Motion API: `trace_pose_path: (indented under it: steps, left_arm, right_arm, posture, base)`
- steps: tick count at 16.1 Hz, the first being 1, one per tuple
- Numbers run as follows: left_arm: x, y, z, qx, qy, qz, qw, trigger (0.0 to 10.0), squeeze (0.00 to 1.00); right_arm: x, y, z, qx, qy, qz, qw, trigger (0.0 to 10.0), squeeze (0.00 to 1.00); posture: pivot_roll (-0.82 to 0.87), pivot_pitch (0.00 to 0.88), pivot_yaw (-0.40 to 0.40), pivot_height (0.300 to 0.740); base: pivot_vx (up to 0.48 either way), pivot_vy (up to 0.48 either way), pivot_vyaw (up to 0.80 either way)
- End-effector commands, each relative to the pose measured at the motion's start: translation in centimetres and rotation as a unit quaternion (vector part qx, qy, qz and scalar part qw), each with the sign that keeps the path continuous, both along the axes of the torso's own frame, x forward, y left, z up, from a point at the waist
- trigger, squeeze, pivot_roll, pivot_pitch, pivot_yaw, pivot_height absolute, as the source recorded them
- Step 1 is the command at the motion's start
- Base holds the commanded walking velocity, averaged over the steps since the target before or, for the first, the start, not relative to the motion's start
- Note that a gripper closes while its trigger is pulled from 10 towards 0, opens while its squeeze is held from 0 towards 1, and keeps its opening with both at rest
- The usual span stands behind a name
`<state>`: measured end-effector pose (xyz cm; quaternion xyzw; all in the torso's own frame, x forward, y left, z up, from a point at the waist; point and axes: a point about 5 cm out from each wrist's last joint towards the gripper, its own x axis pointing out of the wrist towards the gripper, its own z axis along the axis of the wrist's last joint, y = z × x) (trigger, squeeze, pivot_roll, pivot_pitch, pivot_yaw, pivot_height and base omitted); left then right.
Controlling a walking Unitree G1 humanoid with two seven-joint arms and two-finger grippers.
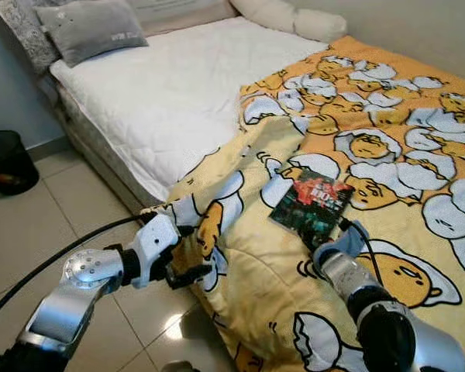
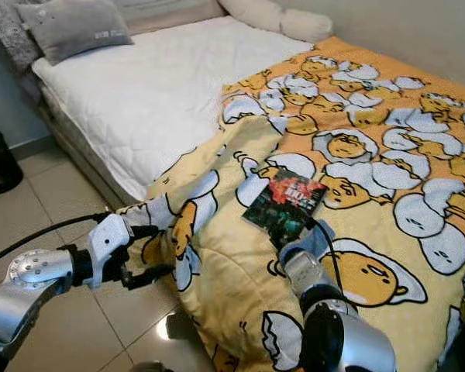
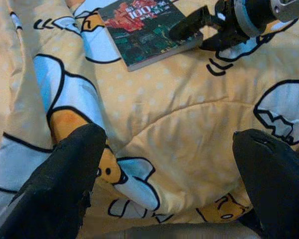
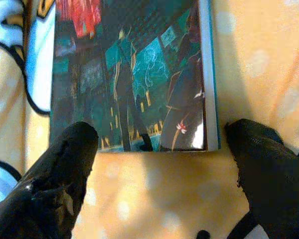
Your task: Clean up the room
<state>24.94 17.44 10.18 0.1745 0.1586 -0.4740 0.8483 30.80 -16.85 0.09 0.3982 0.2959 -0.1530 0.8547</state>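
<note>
Lying flat on the yellow egg-print blanket (image 1: 387, 178), book (image 1: 311, 204), right gripper (image 4: 162, 164) just at its near edge, fingers spread wide, holding nothing, left gripper (image 3: 174, 184) wide open at blanket's hanging corner, white mattress (image 1: 163, 93) beyond, grey pillow (image 1: 89, 27)

A bed (image 1: 178, 101) with a white quilted mattress stood against a pale wall (image 1: 418, 27). A yellow blanket (image 1: 387, 155) printed with egg cartoons covered its nearer half and hung over the edge toward the floor. A grey pillow (image 1: 89, 27) lay at the head, a cream one (image 1: 291, 17) by the wall. The floor (image 1: 31, 225) was glossy beige tile catching a bright glare. A dark bin (image 1: 8, 159) stood beside the bed.
</note>
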Motion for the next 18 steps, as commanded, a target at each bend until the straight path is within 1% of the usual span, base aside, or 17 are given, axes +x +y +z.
trace_pose_path:
  steps: [1, 2, 3, 5, 6, 7, 9, 11, 15, 18]
  left_arm:
    - [-0.3, -0.3, 0.2, 0.006, 0.001, -0.014, 1.0, 10.0, 0.29]
    - [-0.3, -0.6, 0.5, 0.004, -0.002, -0.016, 1.0, 10.0, 0.29]
    - [0.1, -1.1, 0.9, -0.003, -0.011, -0.018, 1.0, 10.0, 0.29]
    - [0.2, -1.6, 1.1, -0.005, -0.015, -0.023, 1.0, 10.0, 0.29]
    - [0.3, -2.3, 1.2, -0.009, -0.017, -0.03, 0.999, 10.0, 0.29]
    - [0.3, -2.7, 1.2, -0.012, -0.018, -0.033, 0.999, 10.0, 0.29]
    - [0.5, -3.3, 1.3, -0.013, -0.022, -0.039, 0.999, 10.0, 0.29]
    - [0.5, -3.1, 1.4, -0.009, -0.023, -0.036, 0.999, 10.0, 0.29]
    - [0.3, -2.7, 1.3, -0.004, -0.02, -0.033, 0.999, 10.0, 0.29]
    - [0.7, -3.0, 1.4, -0.004, -0.021, -0.038, 0.999, 10.0, 0.29]
  right_arm:
    - [-1.4, 0.7, -1.5, 0.036, 0.033, -0.018, 0.999, 10.0, 0.0]
    - [-0.7, 0.8, -0.7, 0.073, -0.002, -0.04, 0.996, 10.0, 0.0]
    - [0.5, 0.9, 0.5, 0.093, -0.048, -0.045, 0.993, 10.0, 0.0]
    - [1.1, 0.8, 1.2, 0.104, -0.07, -0.058, 0.99, 10.0, 0.0]
    - [1.6, 0.5, 1.8, 0.123, -0.09, -0.081, 0.985, 4.5, 0.0]
    - [1.9, 0.4, 2.2, 0.132, -0.102, -0.092, 0.982, 4.4, 0.0]
    - [2.8, 0.2, 3.3, 0.155, -0.13, -0.11, 0.973, 0.9, 0.0]
    - [2.9, 0.2, 3.5, 0.159, -0.131, -0.117, 0.971, 0.0, 0.0]
    - [3.0, 0.3, 3.5, 0.162, -0.132, -0.121, 0.97, 0.0, 0.0]
    - [3.1, 0.2, 3.7, 0.161, -0.132, -0.123, 0.97, 0.0, 0.0]
  posture:
    - [0.32, 0.0, -0.009, 0.74]
    - [0.34, 0.0, -0.015, 0.74]
    - [0.33, 0.0, -0.018, 0.74]
    - [0.33, 0.0, -0.018, 0.74]
    - [0.32, 0.0, -0.019, 0.74]
    - [0.32, 0.0, -0.02, 0.74]
    - [0.33, 0.0, -0.026, 0.74]
    - [0.33, 0.0, -0.029, 0.74]
    - [0.33, 0.0, -0.025, 0.74]
    - [0.33, 0.0, -0.013, 0.74]
  base:
    - [0.0, 0.0, 0.0]
    - [0.0, 0.0, 0.0]
    - [0.0, 0.0, 0.0]
    - [0.0, 0.0, 0.0]
    - [0.0, 0.0, 0.0]
    - [0.0, 0.0, 0.0]
    - [0.0, 0.0, 0.0]
    - [0.0, 0.0, 0.0]
    - [0.0, 0.0, 0.0]
    - [0.0, 0.0, 0.0]
